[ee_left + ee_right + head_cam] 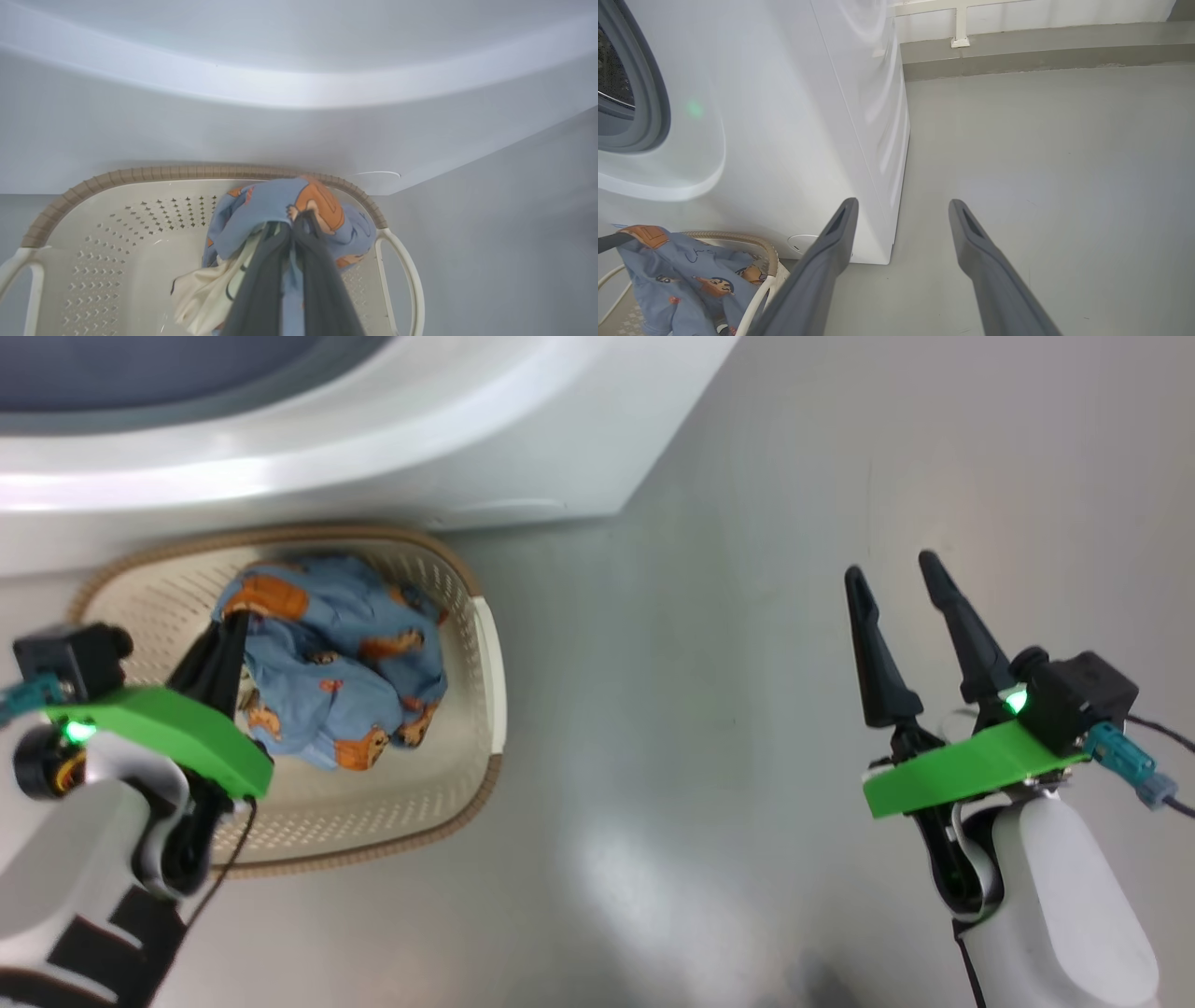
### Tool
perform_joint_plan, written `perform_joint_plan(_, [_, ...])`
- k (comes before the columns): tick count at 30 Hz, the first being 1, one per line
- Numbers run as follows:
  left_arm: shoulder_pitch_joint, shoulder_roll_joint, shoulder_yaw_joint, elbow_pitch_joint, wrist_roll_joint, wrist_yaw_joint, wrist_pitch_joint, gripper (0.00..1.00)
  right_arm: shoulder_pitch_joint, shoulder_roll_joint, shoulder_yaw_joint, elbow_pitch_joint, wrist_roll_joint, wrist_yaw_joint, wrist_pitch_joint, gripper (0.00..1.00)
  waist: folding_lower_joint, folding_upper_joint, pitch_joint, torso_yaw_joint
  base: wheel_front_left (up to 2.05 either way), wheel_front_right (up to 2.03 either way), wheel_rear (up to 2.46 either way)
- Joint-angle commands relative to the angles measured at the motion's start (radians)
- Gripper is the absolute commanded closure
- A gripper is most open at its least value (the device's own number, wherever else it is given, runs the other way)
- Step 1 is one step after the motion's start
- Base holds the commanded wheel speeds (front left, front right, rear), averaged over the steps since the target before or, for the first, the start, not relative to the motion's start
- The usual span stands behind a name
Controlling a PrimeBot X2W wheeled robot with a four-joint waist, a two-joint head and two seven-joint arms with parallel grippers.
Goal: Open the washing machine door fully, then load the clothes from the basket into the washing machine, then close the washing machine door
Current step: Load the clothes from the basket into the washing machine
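The cream basket (485, 653) with a brown rim stands on the floor right in front of the white washing machine (373, 439). Light blue clothes (345, 663) printed with orange faces bulge up out of it. My left gripper (233, 625) is shut on the clothes near their top left, and in the left wrist view its dark fingers (299, 261) pinch blue and cream fabric (275, 205) above the basket (117, 224). My right gripper (892, 574) hangs open over bare floor well to the right, holding nothing. The washing machine door is out of view; the grey gasket (654, 102) of the opening shows.
Grey floor (728, 709) spreads to the right of the basket and the machine. In the right wrist view a low concrete kerb (1041, 51) and a white rail post run along the far wall behind the machine (784, 116).
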Motion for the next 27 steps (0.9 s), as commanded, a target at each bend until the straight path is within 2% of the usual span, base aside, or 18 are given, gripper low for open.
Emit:
perform_joint_plan(1, [0.038, 0.027, 0.065, -0.029, 0.029, -0.002, -0.009, 1.0, 0.044, 0.001, 0.012, -0.015, -0.005, 0.002, -0.005, 0.0, 0.0, 0.0, -0.095, 0.048, 0.0, 0.0, 0.0])
perform_joint_plan(12, [0.237, -0.023, 0.296, -0.18, 0.228, -0.002, -0.009, 1.0, 0.135, -0.047, 0.0, 0.01, 0.017, 0.002, -0.005, 0.0, 0.0, 0.0, -0.258, 0.085, 0.0, 0.0, 0.0])
perform_joint_plan(27, [0.516, -0.068, 0.523, -0.421, 0.425, -0.002, -0.009, 1.0, 0.271, -0.089, -0.031, 0.021, 0.043, 0.002, -0.005, 0.0, 0.0, 0.0, -0.424, 0.103, 0.0, 0.0, 0.0])
